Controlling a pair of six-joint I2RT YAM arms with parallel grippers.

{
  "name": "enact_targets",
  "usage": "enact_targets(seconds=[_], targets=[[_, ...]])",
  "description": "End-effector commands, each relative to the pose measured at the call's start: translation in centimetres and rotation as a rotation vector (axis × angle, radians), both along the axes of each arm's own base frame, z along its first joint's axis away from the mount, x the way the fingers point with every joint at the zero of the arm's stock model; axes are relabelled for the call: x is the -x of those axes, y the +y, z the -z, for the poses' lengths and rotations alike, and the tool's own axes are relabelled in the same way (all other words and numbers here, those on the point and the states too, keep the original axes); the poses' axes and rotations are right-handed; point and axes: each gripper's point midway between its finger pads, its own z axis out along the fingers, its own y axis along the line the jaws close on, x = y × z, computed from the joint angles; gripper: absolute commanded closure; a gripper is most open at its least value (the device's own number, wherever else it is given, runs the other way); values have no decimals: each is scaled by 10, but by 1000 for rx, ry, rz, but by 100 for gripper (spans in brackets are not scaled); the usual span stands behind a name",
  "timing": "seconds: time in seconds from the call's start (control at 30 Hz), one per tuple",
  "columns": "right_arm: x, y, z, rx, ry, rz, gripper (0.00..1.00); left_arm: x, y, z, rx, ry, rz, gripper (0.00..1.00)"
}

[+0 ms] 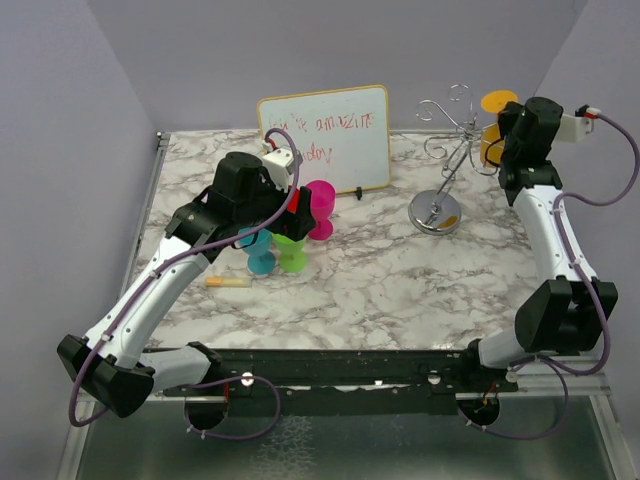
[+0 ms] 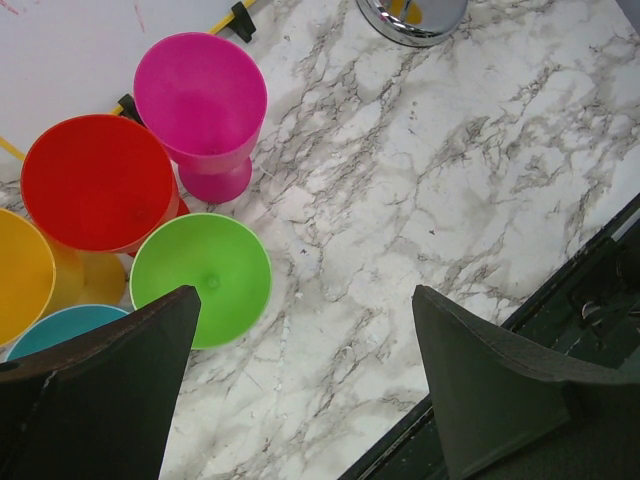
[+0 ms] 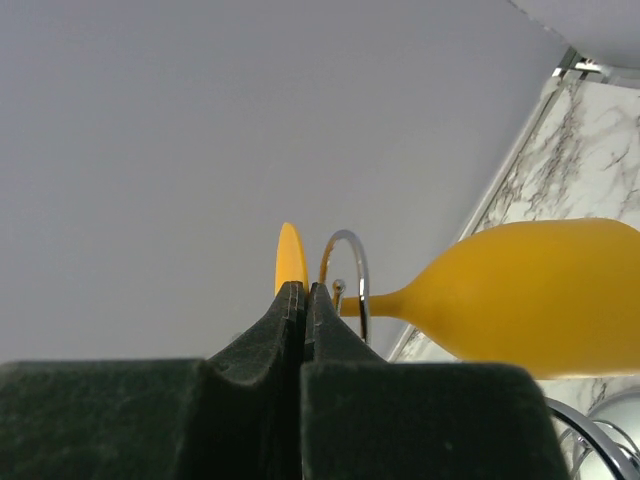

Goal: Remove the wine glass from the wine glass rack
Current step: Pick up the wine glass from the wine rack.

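Observation:
A yellow wine glass (image 3: 540, 300) hangs upside down from a ring of the silver wire wine glass rack (image 3: 345, 270), its stem through the ring and its round foot (image 3: 290, 255) edge-on. In the top view the glass (image 1: 489, 143) hangs at the back right of the rack (image 1: 449, 130). My right gripper (image 3: 303, 287) is shut, its tips right at the foot's rim; I cannot tell whether they touch it. Over the table's left middle my left gripper (image 2: 305, 292) hangs wide open, holding nothing.
Several plastic glasses stand together under the left arm: pink (image 2: 200, 95), red (image 2: 95, 180), green (image 2: 200, 278), yellow (image 2: 20, 275) and blue (image 2: 60, 325). A whiteboard (image 1: 325, 135) leans at the back. A yellow marker (image 1: 228, 282) lies near the left front.

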Motion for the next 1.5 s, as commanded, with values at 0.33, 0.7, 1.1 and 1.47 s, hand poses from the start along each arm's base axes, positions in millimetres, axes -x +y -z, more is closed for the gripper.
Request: enact_targets(seconds=[0.33, 0.7, 1.1, 1.47], targets=[[28, -29, -14, 11, -2, 173, 100, 5, 2, 4, 4, 21, 4, 11], [31, -16, -6, 97, 117, -196, 99, 10, 7, 8, -4, 16, -2, 11], [45, -10, -16, 140, 110, -435, 100, 8, 6, 14, -19, 22, 9, 11], [52, -46, -13, 164, 139, -268, 100, 8, 4, 16, -17, 25, 13, 11]])
